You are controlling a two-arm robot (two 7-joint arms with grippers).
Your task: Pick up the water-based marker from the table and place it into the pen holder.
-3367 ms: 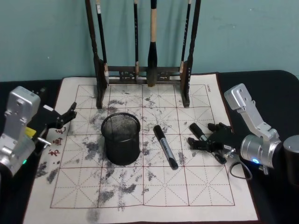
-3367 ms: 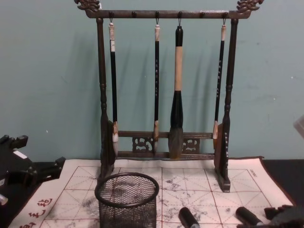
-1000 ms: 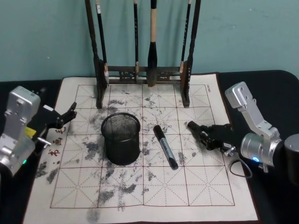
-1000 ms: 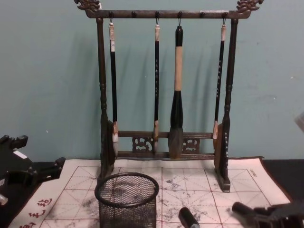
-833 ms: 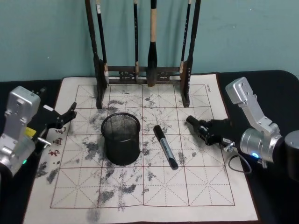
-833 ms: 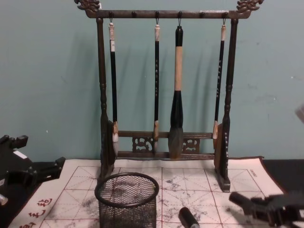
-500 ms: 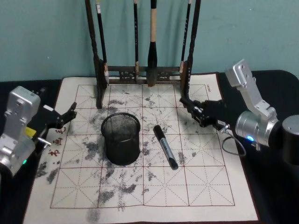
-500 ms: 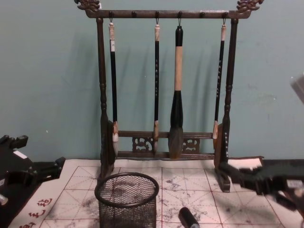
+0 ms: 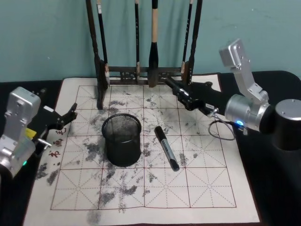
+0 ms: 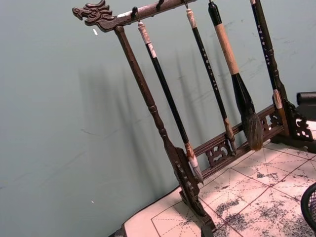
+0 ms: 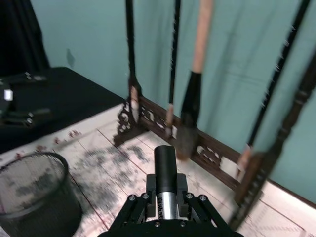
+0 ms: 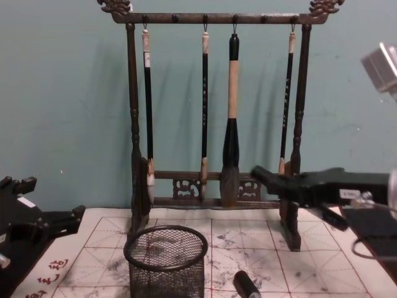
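Qty: pen holder (image 9: 122, 140) x1. Markers x2, i.e. loose marker (image 9: 167, 148) + held marker (image 11: 165, 170). Brush rack (image 12: 133, 124) x1, w/ posts x2 and hung brushes (image 12: 232, 112) x4. Mat (image 9: 211, 188) x1, desk (image 9: 277, 188) x1. Grippers x2: left gripper (image 9: 71, 113), right gripper (image 11: 166, 200).

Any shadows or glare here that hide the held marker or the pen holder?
Chest view: the brushes cast soft shadows on the wall; left wrist view: the brush rack does likewise. Head view: even light, no glare on the pen holder or the marker in the right gripper; left gripper parked at the mat's left edge.
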